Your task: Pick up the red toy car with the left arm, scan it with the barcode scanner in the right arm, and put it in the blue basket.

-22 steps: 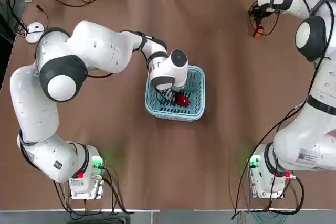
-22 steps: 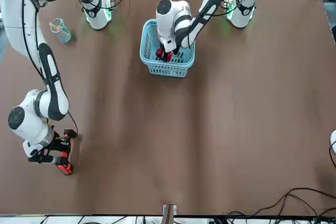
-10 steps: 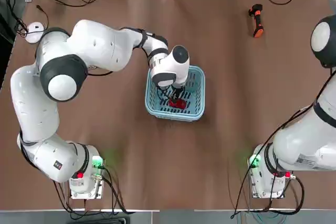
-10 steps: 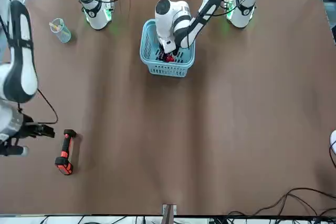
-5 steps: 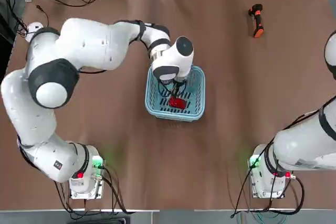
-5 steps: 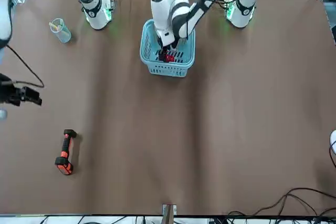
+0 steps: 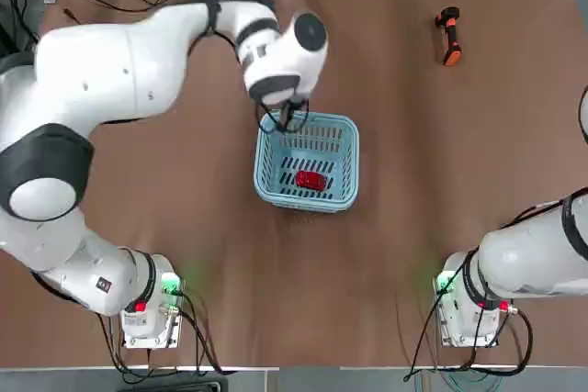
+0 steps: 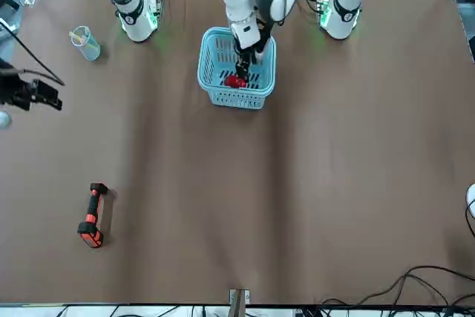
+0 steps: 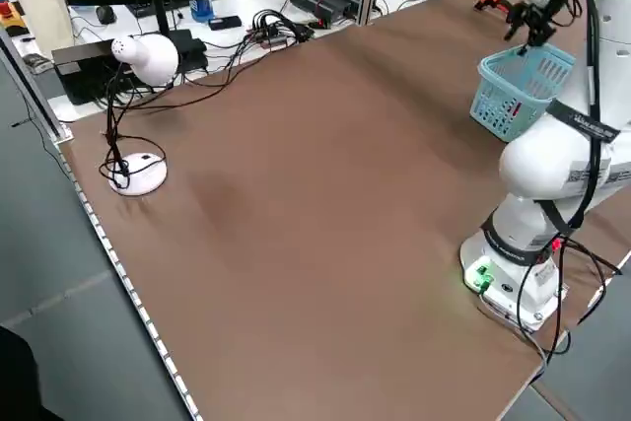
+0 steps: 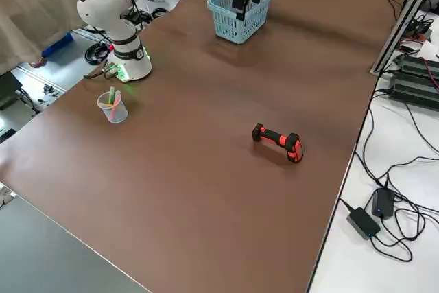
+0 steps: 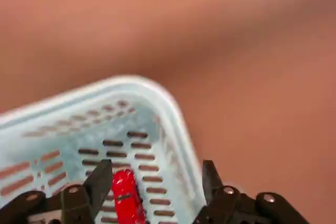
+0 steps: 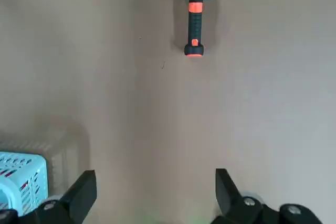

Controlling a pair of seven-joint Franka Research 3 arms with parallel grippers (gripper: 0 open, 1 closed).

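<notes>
The brown table (image 7: 413, 181) fills every view. The left arm (image 7: 119, 61) reaches over it from its base toward the middle, its wrist raised above the far rim of the blue basket (image 7: 349, 192). The right arm (image 7: 533, 259) stands at its own side, bent up and away, with most of it outside the overhead view.

The blue basket sits near the table's centre. The left gripper (image 11: 155, 174) hangs above the basket's far edge with its 2 fingers spread apart and nothing between them. The right gripper (image 12: 152, 182) is high over bare table, its 2 fingers wide apart and empty.

The barcode scanner (image 7: 447, 36) lies on its side on the table toward the far right corner, well apart from the basket and from both grippers. A clear cup (image 8: 85, 42) stands near the right arm's base.

The red toy car (image 7: 310, 180) lies on the slotted floor of the basket, free of the left gripper.
</notes>
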